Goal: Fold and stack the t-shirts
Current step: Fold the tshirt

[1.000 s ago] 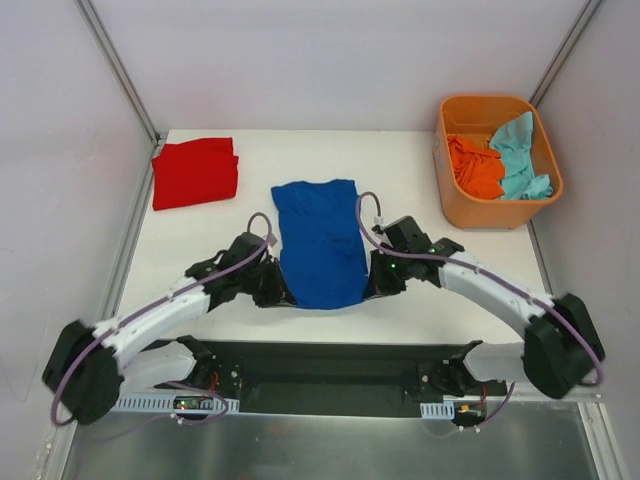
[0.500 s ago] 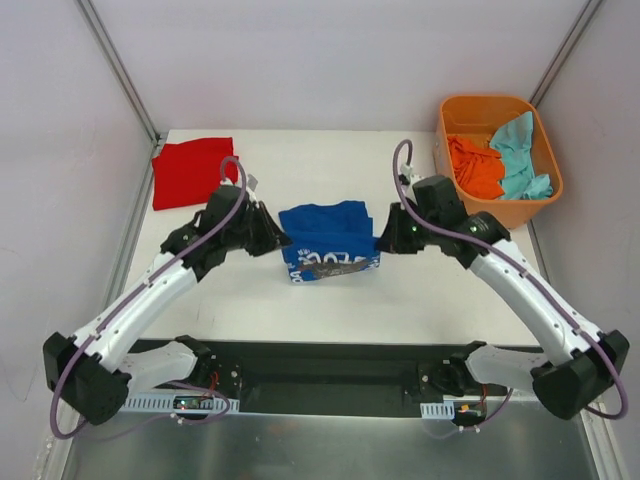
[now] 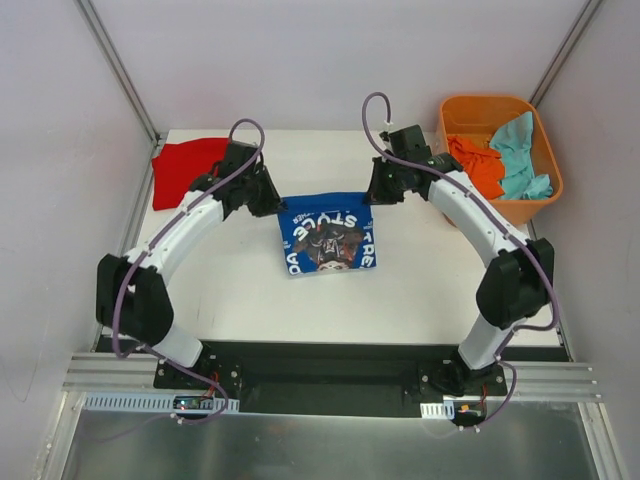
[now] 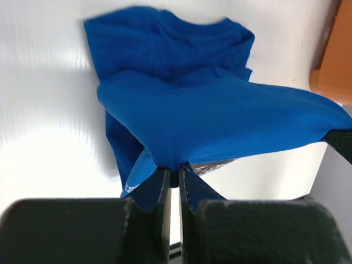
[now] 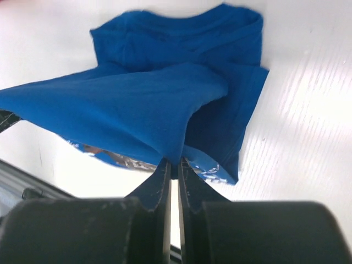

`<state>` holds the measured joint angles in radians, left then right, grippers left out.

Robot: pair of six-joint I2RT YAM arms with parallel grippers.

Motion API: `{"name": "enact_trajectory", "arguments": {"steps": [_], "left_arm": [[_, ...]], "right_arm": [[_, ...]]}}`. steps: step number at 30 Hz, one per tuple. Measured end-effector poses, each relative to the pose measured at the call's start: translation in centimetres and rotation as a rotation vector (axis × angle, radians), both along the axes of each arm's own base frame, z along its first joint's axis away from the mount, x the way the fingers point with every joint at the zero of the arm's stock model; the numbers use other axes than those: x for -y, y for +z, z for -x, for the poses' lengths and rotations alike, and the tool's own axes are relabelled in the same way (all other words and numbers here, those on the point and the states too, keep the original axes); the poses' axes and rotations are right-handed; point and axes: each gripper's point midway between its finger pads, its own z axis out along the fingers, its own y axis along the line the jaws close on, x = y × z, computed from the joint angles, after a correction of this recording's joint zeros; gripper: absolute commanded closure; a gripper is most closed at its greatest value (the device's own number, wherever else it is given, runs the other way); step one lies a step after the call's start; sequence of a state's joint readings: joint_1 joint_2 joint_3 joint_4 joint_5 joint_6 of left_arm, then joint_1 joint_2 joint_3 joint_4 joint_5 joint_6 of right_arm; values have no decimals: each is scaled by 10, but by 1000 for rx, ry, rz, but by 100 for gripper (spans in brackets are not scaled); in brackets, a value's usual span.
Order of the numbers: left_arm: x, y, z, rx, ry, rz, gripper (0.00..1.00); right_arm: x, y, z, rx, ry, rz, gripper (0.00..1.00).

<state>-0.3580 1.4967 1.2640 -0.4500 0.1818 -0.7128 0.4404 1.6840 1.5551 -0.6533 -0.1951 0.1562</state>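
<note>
- From above: the blue t-shirt (image 3: 328, 236) lies mid-worktop (image 3: 230, 290), print up. The left gripper (image 3: 268, 200) and right gripper (image 3: 378, 190) pinch its far corners. A red t-shirt (image 3: 182, 172) sits at the far-left corner. The orange tub (image 3: 490, 212) at the far-right corner holds an orange shirt (image 3: 475, 165) and a teal shirt (image 3: 520, 152).
- Left wrist: jaws clamped on lifted blue cloth.
- Right wrist: the same grip.

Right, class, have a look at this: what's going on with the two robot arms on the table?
Both arms are folding the blue t-shirt. The left gripper and right gripper are each shut on a corner of one edge, holding it stretched between them above the rest of the shirt, print facing up. A folded red t-shirt lies at the table's far left. An orange t-shirt and a teal t-shirt sit in the orange tub.
</note>
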Motion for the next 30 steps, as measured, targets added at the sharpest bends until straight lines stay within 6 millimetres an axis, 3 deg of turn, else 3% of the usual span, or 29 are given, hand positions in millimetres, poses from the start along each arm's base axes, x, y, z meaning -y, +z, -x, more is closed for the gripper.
{"name": "enact_trajectory", "arguments": {"steps": [10, 18, 19, 21, 22, 23, 24, 25, 27, 28, 29, 30], "left_arm": [[14, -26, -71, -38, -52, -5, 100], [12, -59, -102, -111, -56, 46, 99], [10, -64, -104, -121, -52, 49, 96], [6, -72, -108, -142, -47, 56, 79], [4, -77, -110, -150, -42, 54, 69], [2, -81, -112, -159, -37, 51, 57], [-1, -85, -114, -166, -31, 51, 36], [-3, -87, -115, -174, -25, 51, 27], [-8, -89, -116, -183, -14, 54, 6], [-8, -89, -116, -186, -12, 57, 1], [-10, -87, -117, -182, -10, 61, 1], [-11, -85, -118, -180, -5, 64, 0]], "right_arm": [[9, -31, -58, -15, -110, 47, 97], [12, -64, -100, -66, -145, 6, 88], [10, -70, -104, -75, -139, -3, 83], [4, -80, -109, -91, -125, -20, 74], [2, -85, -112, -99, -123, -25, 64], [0, -90, -113, -108, -120, -28, 56], [0, -93, -116, -113, -120, -32, 50], [1, -96, -119, -115, -121, -33, 39], [2, -97, -124, -117, -127, -41, 29], [2, -94, -126, -114, -125, -48, 10], [2, -92, -126, -112, -122, -55, 3], [3, -88, -128, -106, -122, -62, 3]]}}
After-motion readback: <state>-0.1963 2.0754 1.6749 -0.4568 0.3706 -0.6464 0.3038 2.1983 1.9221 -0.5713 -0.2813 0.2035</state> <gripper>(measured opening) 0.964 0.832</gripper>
